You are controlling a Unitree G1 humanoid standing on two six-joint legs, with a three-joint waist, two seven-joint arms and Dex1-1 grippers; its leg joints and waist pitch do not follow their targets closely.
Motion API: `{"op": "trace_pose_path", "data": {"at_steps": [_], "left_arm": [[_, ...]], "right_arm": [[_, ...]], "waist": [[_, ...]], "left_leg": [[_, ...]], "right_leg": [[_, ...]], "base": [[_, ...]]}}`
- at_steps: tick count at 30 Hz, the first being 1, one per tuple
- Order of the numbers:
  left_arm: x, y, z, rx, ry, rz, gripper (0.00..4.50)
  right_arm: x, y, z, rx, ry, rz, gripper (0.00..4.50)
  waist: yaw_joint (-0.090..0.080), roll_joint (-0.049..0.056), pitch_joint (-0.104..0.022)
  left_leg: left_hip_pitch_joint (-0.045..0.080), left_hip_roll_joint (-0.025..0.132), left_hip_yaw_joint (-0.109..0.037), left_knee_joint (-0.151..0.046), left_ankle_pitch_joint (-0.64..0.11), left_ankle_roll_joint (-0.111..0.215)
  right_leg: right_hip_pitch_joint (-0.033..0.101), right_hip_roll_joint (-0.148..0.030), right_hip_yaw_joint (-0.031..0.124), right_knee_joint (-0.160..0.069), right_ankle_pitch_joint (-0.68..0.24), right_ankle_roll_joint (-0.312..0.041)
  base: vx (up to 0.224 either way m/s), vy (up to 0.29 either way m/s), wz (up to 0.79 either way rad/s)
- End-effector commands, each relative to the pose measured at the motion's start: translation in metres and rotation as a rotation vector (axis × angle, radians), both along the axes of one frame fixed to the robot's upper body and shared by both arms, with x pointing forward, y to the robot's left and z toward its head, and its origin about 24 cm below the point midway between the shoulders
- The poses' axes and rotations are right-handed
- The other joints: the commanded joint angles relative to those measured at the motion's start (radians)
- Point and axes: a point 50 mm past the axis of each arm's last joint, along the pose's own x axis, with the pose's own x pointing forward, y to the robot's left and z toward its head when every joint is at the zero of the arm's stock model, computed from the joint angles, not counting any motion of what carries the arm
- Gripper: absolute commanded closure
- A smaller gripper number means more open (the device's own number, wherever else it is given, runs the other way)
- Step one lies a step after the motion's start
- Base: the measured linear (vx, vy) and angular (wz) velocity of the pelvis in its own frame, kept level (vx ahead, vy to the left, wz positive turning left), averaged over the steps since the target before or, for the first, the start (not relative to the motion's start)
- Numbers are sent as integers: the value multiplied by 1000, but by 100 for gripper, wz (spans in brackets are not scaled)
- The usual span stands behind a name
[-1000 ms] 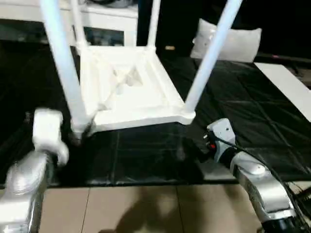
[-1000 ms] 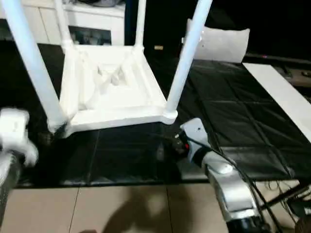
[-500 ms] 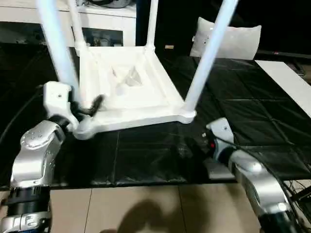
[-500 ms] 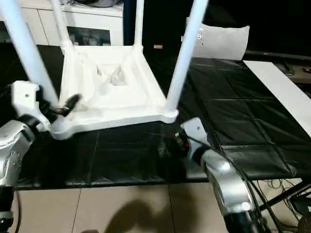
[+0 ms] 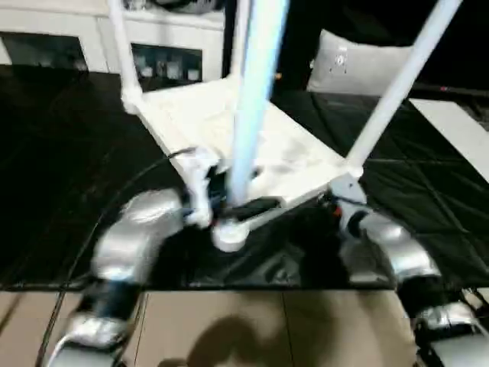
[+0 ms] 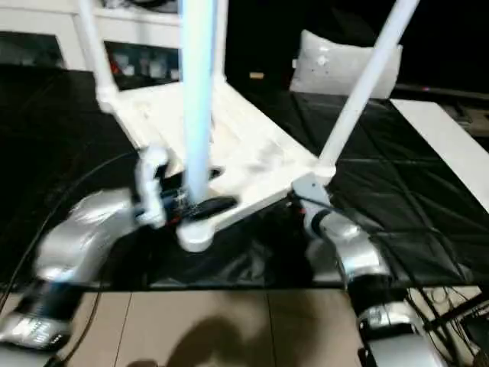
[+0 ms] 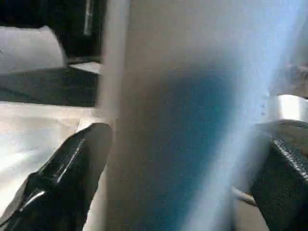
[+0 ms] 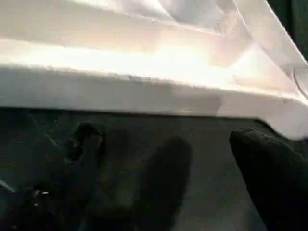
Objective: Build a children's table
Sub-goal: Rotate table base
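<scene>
Since a second ago: children's table (image 5: 252,153), upside down on black mat (image 5: 69,153), swung round, near corner now pointing at camera, near leg (image 5: 256,99) central. Left claw (image 5: 233,195) moved in from lower left, now spread wide round base of that leg, black fingers (image 7: 72,168) either side of it. Right claw (image 6: 299,200) moved up to the right corner socket; spread wide at tabletop edge (image 8: 144,91), holding nothing. Both silver forearms angled inward.

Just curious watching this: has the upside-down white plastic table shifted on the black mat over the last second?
Yes. The white plastic table has swung: its near corner now points toward the tan floor.
</scene>
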Motion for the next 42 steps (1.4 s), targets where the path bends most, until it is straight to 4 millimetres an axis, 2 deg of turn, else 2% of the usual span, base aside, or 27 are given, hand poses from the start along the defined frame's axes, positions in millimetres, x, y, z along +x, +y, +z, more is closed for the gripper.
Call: {"op": "trace_pose_path", "data": {"at_steps": [1, 4, 7, 8, 10, 13, 14, 16, 19, 22, 24, 27, 28, 30, 31, 34, 42], "left_arm": [[7, -8, 2, 22, -24, 45, 4], [4, -21, 10, -18, -29, -8, 4], [-15, -32, 20, -78, -11, -196, 4], [-27, -35, 26, -109, 5, -300, 4], [-29, -36, 27, -116, 7, -318, 4], [-45, -46, 41, -211, 7, -418, 4], [-45, -46, 41, -211, 7, -418, 4], [-46, -51, 43, -222, 3, -420, 4], [-45, -72, 47, -218, -15, -400, 4], [-43, -77, 45, -202, -14, -371, 4], [-38, -84, 40, -144, -23, -316, 4], [-40, -90, 39, -134, -25, -312, 4], [-41, -92, 40, -145, -27, -314, 4], [-44, -95, 43, -175, -24, -323, 4], [-45, -99, 44, -179, -23, -320, 4], [-44, -102, 42, -160, -28, -299, 4], [-35, -105, 37, -132, -6, -202, 4]], "right_arm": [[3, -9, 4, -18, -8, -35, 0], [6, -13, 4, -26, -19, -53, 0], [10, -13, 2, -12, -26, -58, 0], [12, -10, 2, 16, -31, -58, 0], [13, -9, 2, 22, -32, -58, 0], [14, 4, 3, 60, -41, -8, 0], [14, 4, 3, 60, -41, -8, 0], [14, 8, 3, 68, -45, 7, 0], [16, 26, 2, 101, -54, 64, 0], [16, 30, 1, 105, -55, 76, 0], [16, 39, 0, 115, -52, 94, 0], [16, 48, -2, 130, -42, 112, 0], [15, 51, -2, 147, -42, 132, 0], [12, 62, -3, 195, -34, 187, 0], [11, 66, -5, 191, -32, 199, 0], [11, 67, -6, 183, -33, 196, 0], [12, 68, -6, 205, -47, 175, 0]], "waist": [[-6, -1, -61], [-7, 3, -64], [-5, 2, -65], [-7, 4, -63], [-7, 3, -63], [-10, 4, -65], [-16, 1, -64], [-27, -1, -63], [-39, -3, -61], [-48, -6, -60], [-52, -4, -59], [-55, -5, -59], [-55, -1, -59], [-56, 0, -60], [-58, -3, -60], [-60, -4, -60], [-68, -1, -59]], "left_leg": [[1, 24, -3, -63, -136, -18], [2, 24, -3, -60, -125, -14], [1, 26, 0, -57, -119, -9], [1, 26, 2, -56, -123, -5], [-1, 24, 2, -56, -123, -4], [-2, 25, 2, -54, -110, -2], [-7, 24, 1, -56, -105, -1], [-8, 23, 0, -56, -112, 0], [-7, 25, 1, -56, -135, 3], [-9, 25, -1, -56, -147, 5], [-8, 26, -1, -55, -148, 10], [-9, 26, -2, -55, -146, 12], [-7, 27, -2, -55, -147, 11], [-8, 27, -1, -54, -142, 13], [-8, 28, -1, -54, -140, 17], [-8, 28, -1, -54, -145, 21], [-7, 28, -3, -54, -169, 23]], "right_leg": [[57, -79, 54, -71, -128, -127], [55, -80, 52, -66, -105, -142], [52, -81, 52, -58, -72, -179], [49, -78, 52, -59, -71, -184], [52, -76, 52, -58, -70, -183], [54, -73, 52, -51, -25, -191], [58, -72, 50, -51, -20, -193], [59, -73, 50, -55, -35, -189], [56, -75, 51, -63, -90, -178], [58, -76, 50, -68, -136, -164], [55, -74, 51, -70, -138, -160], [56, -75, 50, -70, -148, -157], [54, -76, 50, -69, -144, -163], [55, -74, 51, -65, -112, -177], [55, -73, 50, -65, -95, -185], [55, -74, 50, -65, -101, -192], [53, -75, 49, -72, -144, -183]], "base": [[0, 0, 0], [0, 0, 0], [0, 0, 0], [0, 0, 0], [0, 0, 0], [0, 0, 0], [0, 0, 0], [0, 0, 0], [0, 0, 0], [0, 0, 0], [0, 0, 0], [0, 0, 0], [0, 0, 0], [0, 0, 0], [0, 0, 0], [0, 0, 0], [0, 0, 0]]}}
